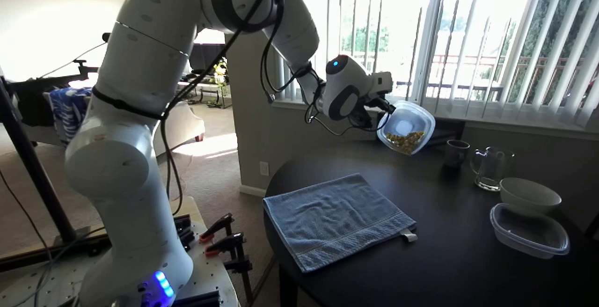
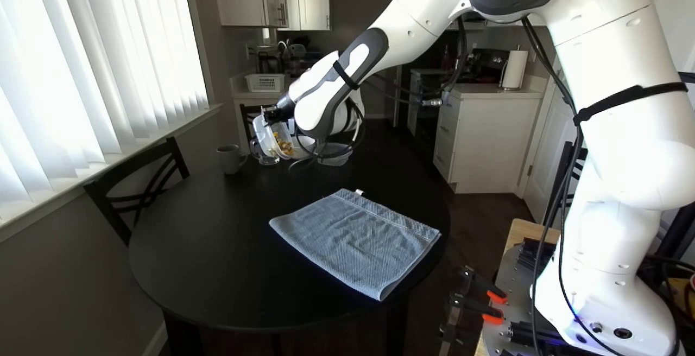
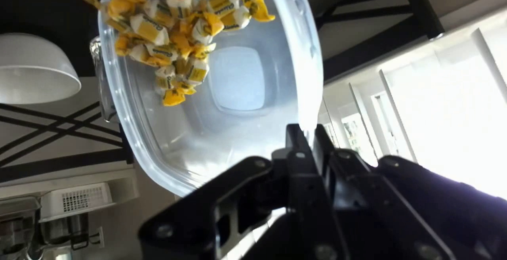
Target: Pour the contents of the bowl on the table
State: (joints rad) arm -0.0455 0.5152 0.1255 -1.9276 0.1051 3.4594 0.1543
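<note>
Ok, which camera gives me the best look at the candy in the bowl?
The wrist view. It shows the candy close up in the tilted bowl, clear enough to pick out single pieces and print on their wrappers. In both exterior views it is just a small yellowish heap toward the bowl's lower side.

My black gripper (image 3: 307, 136), entering from the bottom of the frame, pinches the rim of a translucent plastic bowl (image 3: 237, 78), its open side turned toward my wrist camera. Candies (image 3: 178, 40) in yellow-and-white wrappers bunch at the upper left of the bowl, one wrapper end jutting past the rim; the print is too blurred to read. At far left, a round white bowl (image 3: 37, 69) shows rim downward beneath a dark tabletop (image 3: 39, 4). Dark chair backs (image 3: 376, 50) appear at left and upper right, a white basket (image 3: 55, 204) at lower left, and bright vertical blinds (image 3: 447, 121) at right.
</note>
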